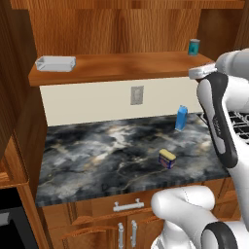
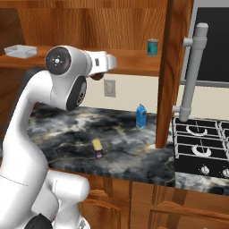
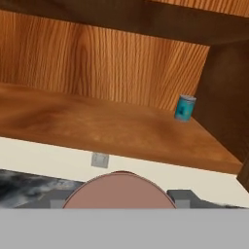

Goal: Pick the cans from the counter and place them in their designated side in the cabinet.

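Note:
My gripper [image 2: 97, 75] is raised in front of the cabinet shelf [image 2: 129, 60], shut on the red can [image 2: 95, 77]. Its round end fills the bottom of the hand view as a pinkish disc [image 3: 120, 187] between the dark fingertips [image 3: 182, 197]. The squat blue can with a yellow top [image 1: 167, 158] stands on the dark marbled counter [image 1: 97, 151], near its front edge, also seen as the blue can [image 2: 97, 149] below the arm. The wooden shelf board [image 3: 97, 126] stretches ahead of the hand, slightly below it.
A teal can [image 3: 185, 107] stands at the shelf's right end and a white tray [image 1: 56, 63] at its left end. A slim blue carton [image 1: 181, 117] stands at the counter's back right. The cabinet's side post [image 2: 170, 71] and a stove [image 2: 201, 143] lie to the right.

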